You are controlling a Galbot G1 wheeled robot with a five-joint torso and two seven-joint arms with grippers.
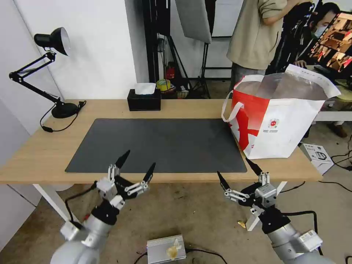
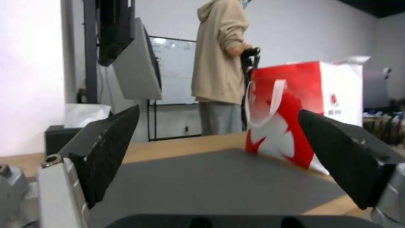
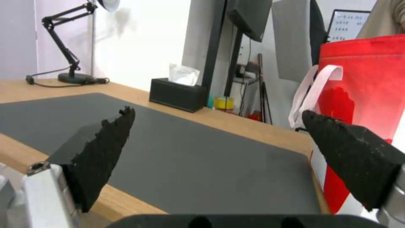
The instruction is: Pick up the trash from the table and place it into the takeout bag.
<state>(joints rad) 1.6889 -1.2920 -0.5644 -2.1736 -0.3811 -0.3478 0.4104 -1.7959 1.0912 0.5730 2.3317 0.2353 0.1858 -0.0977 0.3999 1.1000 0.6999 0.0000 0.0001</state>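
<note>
Above table (image 1: 44, 154) level, left claw (image 1: 136, 164) wide open, right claw (image 1: 236, 171) likewise, both empty

So the mat (image 1: 157, 145) takes up the middle of the table (image 1: 36, 154), running close to the front edge. The takeout bag (image 1: 282, 124) stands upright at the right end, touching the mat's right edge. Tissue box (image 1: 144, 99) sits at the back edge, behind the mat. Desk lamp (image 1: 55, 73) is on the back left corner. Both claws, left (image 1: 136, 164) and right (image 1: 236, 172), hang just off the front edge, fingers spread.
</note>
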